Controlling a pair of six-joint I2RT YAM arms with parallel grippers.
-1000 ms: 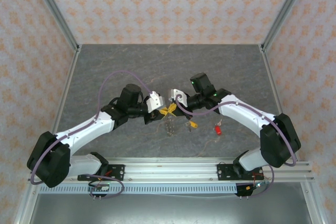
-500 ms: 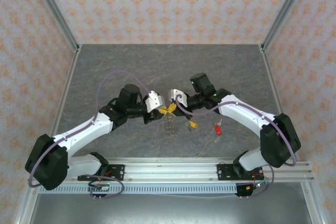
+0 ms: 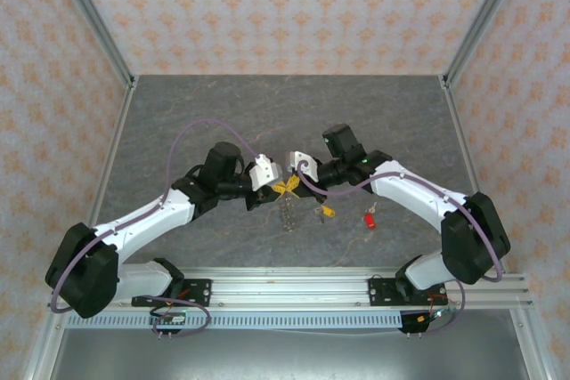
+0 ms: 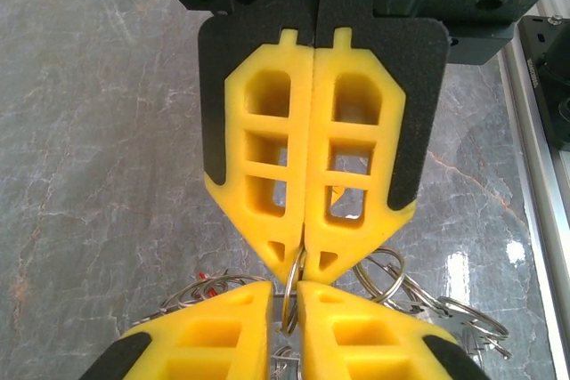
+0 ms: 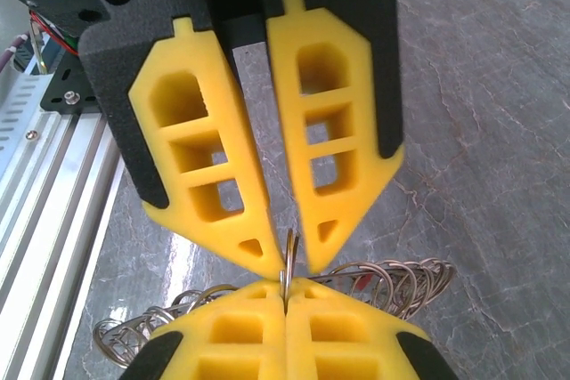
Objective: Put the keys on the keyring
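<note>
over the middle of the grey table (image 3: 178, 131), the two arms meet tip to tip. the right gripper (image 4: 305, 257) is clamped on the thin edge of the keyring (image 4: 288, 302), whose wire loops hang below. the left gripper (image 5: 289, 262) stands narrow around the same edge, and i cannot tell whether it pinches. the yellow key (image 3: 325, 212) and red key (image 3: 370, 217) lie on the table just right of the ring, apart from it. the step looks like steadying or prying the ring; next, one gripper must fetch a key. no brand or writing is readable.
</note>
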